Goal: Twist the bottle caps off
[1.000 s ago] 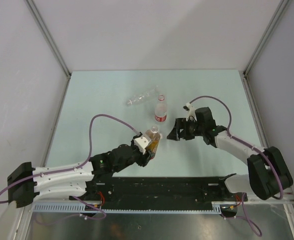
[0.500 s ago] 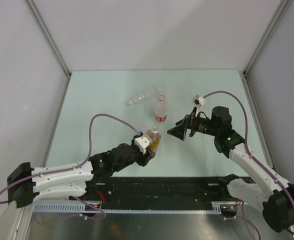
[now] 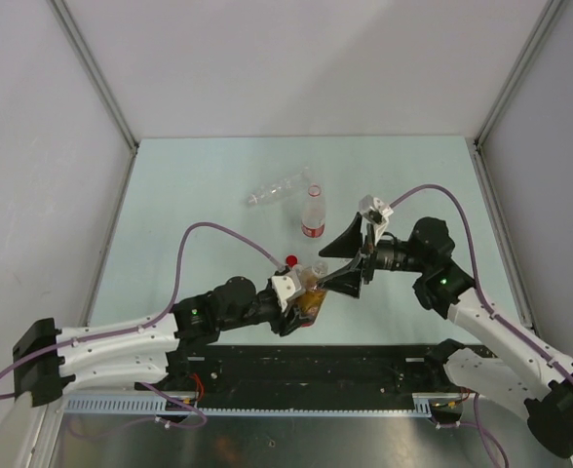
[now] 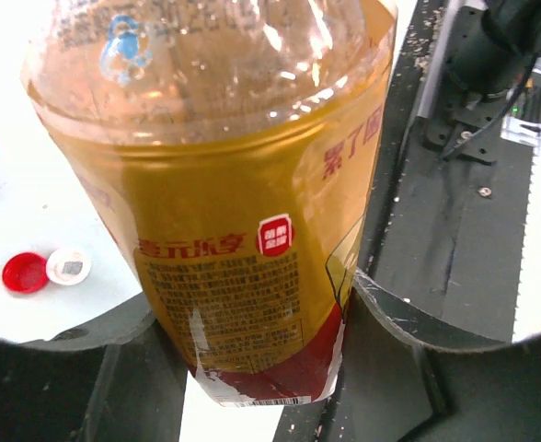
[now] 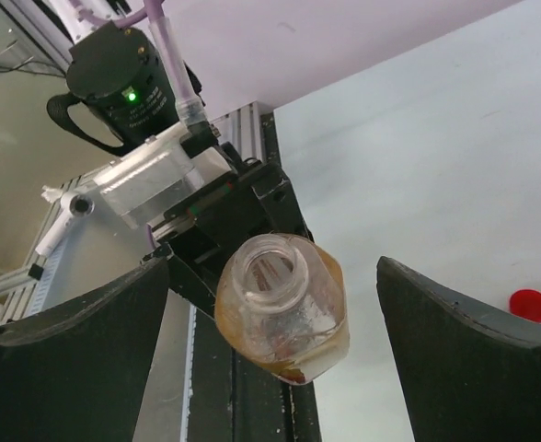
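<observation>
Right wrist view showed the amber bottle [image 5: 282, 308] had no cap, held tight by the left claw [image 4: 252, 368]. The right claw [image 5: 270, 313] was wide open; it was starting to close on the amber bottle.

Writing shows only on the yellow wrap label [image 4: 243, 184] of the clear plastic bottle of amber liquid [image 4: 224, 83], in the left wrist view. At two o'clock, large red Chinese characters seem to read "累了困", cut off by the label's edge. The red stylised characters at centre, the small red rounded badge [image 4: 275, 235] at their three o'clock, the fine print at six o'clock and a blurred blue printed mark [image 4: 126, 41] at eleven o'clock cannot be read.
</observation>
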Action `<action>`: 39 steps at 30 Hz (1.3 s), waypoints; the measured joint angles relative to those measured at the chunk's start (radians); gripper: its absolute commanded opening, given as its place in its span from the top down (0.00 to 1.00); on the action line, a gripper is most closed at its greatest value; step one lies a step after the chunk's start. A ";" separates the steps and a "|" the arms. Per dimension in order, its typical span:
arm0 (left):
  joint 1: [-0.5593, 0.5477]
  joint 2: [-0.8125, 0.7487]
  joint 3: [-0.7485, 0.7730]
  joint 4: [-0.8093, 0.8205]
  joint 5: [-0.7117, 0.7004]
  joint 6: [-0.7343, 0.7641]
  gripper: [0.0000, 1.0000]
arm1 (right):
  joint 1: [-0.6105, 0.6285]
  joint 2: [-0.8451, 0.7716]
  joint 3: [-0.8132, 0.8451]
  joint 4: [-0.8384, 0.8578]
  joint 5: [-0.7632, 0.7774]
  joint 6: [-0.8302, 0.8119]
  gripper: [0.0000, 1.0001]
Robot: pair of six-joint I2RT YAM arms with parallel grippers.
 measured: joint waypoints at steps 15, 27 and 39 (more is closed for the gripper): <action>0.000 -0.061 0.001 -0.001 0.091 0.001 0.99 | 0.107 0.037 0.001 0.004 0.027 -0.033 0.28; 0.005 -0.056 0.001 0.002 0.130 0.003 0.97 | 0.137 0.037 0.003 0.010 0.024 -0.032 0.98; 0.006 -0.056 0.000 -0.006 0.116 0.011 0.67 | 0.151 0.043 0.008 -0.003 0.045 -0.030 1.00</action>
